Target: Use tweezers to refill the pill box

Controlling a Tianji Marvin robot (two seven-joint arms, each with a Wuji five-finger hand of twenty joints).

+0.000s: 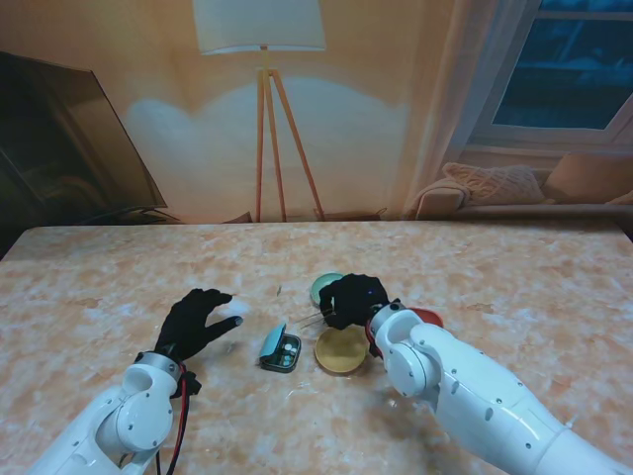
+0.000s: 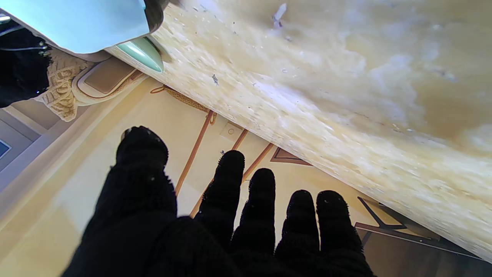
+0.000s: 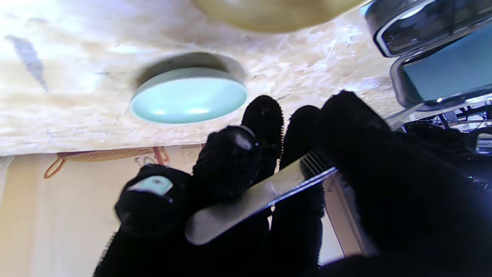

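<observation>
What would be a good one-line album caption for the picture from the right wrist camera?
Gloved right hand pinching metal tweezers, with a pale green dish on the marbled table beyond.

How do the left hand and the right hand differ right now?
The left hand is open, fingers spread, holding nothing; the right hand is curled shut on the tweezers. The left hand sits left of the pill box; the right hand sits farther from me, over the dishes. Both wear black gloves.

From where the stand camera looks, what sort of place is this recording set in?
Probably a living room, though the backdrop may be a printed scene: a white-shaded wooden tripod floor lamp, a beige cushioned sofa under a dark night window, and a marble-patterned tabletop in front.
</observation>
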